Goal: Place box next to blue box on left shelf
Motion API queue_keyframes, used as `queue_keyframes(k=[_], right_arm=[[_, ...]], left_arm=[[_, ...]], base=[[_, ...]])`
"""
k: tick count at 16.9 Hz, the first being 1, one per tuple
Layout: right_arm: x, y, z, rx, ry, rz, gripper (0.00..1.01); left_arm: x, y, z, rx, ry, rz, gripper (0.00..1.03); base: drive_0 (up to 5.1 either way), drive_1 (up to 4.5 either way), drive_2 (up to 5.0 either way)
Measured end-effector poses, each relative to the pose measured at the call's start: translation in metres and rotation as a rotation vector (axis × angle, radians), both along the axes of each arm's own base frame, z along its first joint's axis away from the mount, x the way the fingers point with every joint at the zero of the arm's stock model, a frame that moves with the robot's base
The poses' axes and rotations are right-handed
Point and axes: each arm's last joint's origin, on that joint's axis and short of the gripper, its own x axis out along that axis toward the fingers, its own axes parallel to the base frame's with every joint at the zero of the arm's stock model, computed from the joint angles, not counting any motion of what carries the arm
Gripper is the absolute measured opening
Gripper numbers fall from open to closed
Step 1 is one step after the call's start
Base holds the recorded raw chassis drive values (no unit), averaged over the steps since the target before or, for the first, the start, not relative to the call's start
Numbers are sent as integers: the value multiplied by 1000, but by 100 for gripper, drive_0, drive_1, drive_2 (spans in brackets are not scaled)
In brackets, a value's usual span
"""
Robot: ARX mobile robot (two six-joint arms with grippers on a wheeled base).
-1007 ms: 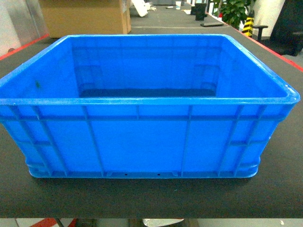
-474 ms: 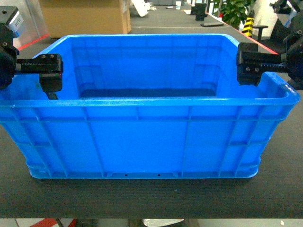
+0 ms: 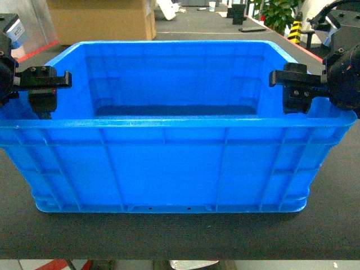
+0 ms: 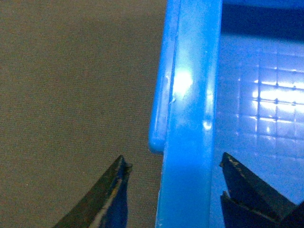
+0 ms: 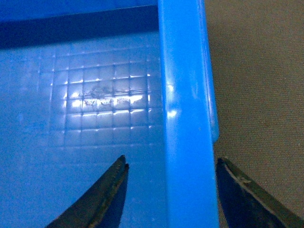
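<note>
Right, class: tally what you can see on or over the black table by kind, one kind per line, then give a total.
Blue crates: 1
Grippers: 2, left and right, each with fingers open either side of a crate wall
Total: 3

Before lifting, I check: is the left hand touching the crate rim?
Apart. The left wrist view shows the left hand open astride the crate rim, with gaps either side.
</note>
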Motion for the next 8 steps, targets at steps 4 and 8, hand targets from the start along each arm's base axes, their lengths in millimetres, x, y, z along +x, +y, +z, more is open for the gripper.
queue_keyframes(k=[4, 8], right_arm=[[0, -1, 2, -20, -9, -20, 20], [-12, -5, 5, -43, -37, -10, 10]], left_arm=[[-3, -3, 3, -3, 1, -8, 19], [-18, -7, 7, -31, -51, -54, 8]], base=[[0, 0, 0], [0, 0, 0]])
